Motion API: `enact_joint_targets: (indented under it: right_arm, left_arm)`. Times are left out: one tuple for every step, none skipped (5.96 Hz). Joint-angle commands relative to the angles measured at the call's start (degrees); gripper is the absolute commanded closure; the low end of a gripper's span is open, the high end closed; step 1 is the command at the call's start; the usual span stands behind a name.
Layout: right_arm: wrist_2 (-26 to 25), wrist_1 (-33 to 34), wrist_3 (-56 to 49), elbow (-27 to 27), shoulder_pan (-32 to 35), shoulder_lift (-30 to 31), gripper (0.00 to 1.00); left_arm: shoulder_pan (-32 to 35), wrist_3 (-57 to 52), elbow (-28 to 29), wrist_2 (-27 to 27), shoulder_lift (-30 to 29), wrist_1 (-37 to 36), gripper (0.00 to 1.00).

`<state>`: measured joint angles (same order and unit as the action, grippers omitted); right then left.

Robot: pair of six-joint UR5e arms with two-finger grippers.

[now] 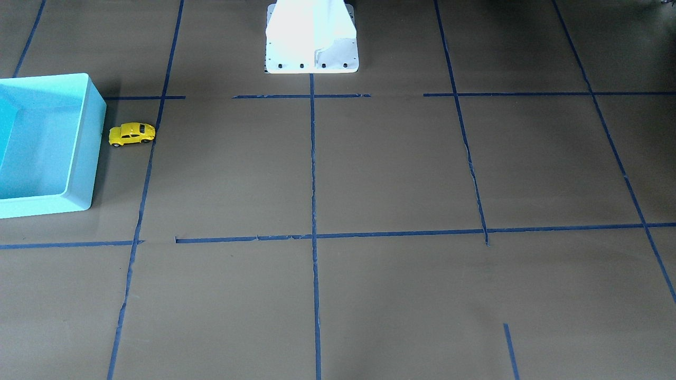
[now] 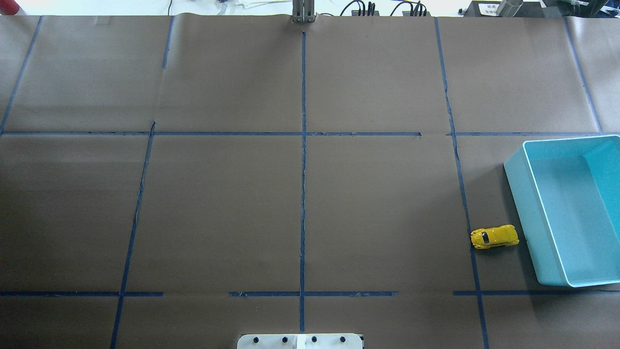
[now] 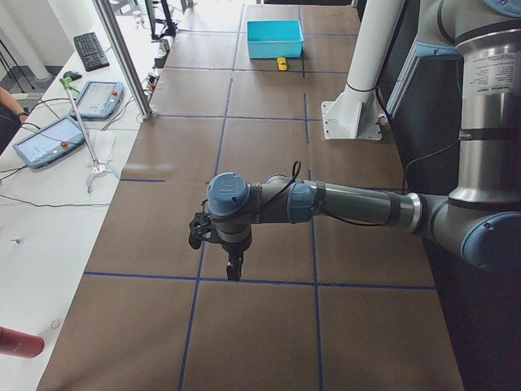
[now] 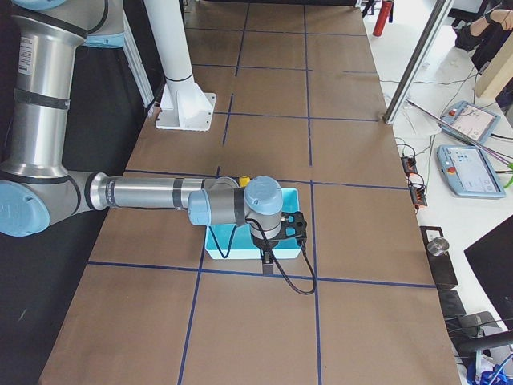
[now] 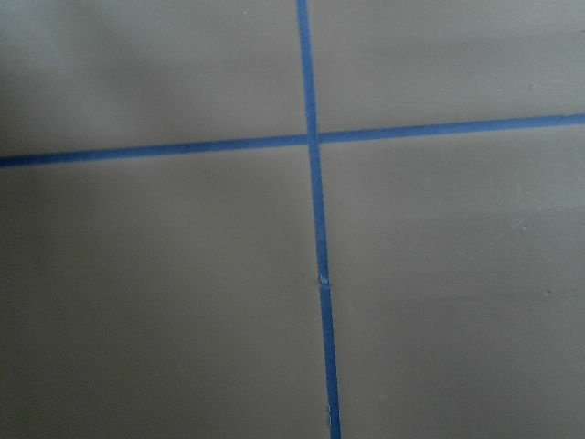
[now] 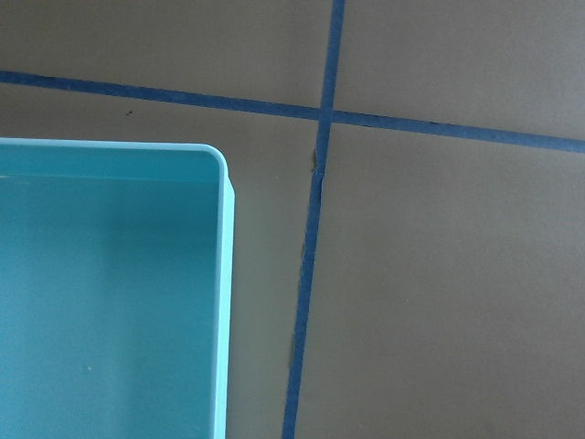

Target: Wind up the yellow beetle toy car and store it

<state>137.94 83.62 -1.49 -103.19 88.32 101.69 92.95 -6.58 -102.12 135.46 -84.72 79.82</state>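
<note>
The yellow beetle toy car [image 1: 132, 134] [image 2: 494, 237] stands on its wheels on the brown paper, just beside the long outer wall of the turquoise bin [image 1: 84, 153] [image 2: 525, 218], apart from it. In the left side view the car [image 3: 282, 62] is far off, in front of the bin [image 3: 274, 50]. My left gripper [image 3: 234, 273] hangs over the table's near end, far from the car; whether it is open or shut I cannot tell. My right gripper [image 4: 267, 265] hovers at the bin's outer corner [image 6: 224, 293]; its state I cannot tell. Nothing lies in the bin.
The white robot pedestal [image 1: 311, 37] [image 2: 300, 341] stands at the table's middle edge. Blue tape lines [image 5: 315, 274] grid the brown paper. Beyond the table are an aluminium post [image 3: 122, 57], touch panels [image 3: 49, 138] [image 4: 469, 168] and a person's arm [image 4: 485, 24].
</note>
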Motion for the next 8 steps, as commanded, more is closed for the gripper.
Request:
enact_joint_targets:
  right_arm:
    - [7.69,-8.58,-0.44,-0.96,-4.26,-4.18,0.0]
    - [8.65,-8.65,-0.35,-2.18,-8.56,-7.96,0.0]
    - [9.09,-8.56,-0.18,-3.41,-11.21,-12.26,0.0]
    - [10.14,-6.04,0.17,-7.77,-17.33,-13.52,0.0]
    - [9.63,-4.01,-0.44,-9.21,-18.96,-11.97,0.0]
    - [9.36,-3.99,-4.97,-9.4,-22.63,-12.3,0.0]
    - [6.32,-4.08,-9.62,-11.05,-25.19,-12.31,0.0]
    - [3.33,-3.99,-15.5,-11.68,-26.61,-11.35,0.0]
  left_arm:
    - [0.04,-0.01,0.6,-0.1,0.61,-0.1,0.0]
    - [0.04,-0.01,0.96,-0.1,0.44,0.33,0.0]
    - [0.04,-0.01,0.18,0.07,0.61,0.34,0.0]
    - [0.04,-0.01,0.34,-0.01,0.44,0.34,0.0]
    - [0.04,-0.01,0.78,-0.02,0.52,0.34,0.0]
    - [0.04,-0.1,0.96,-0.02,0.52,0.43,0.0]
    - [0.04,-0.01,0.87,-0.02,0.52,0.43,0.0]
    - [0.04,-0.01,0.96,-0.02,0.61,0.43,0.0]
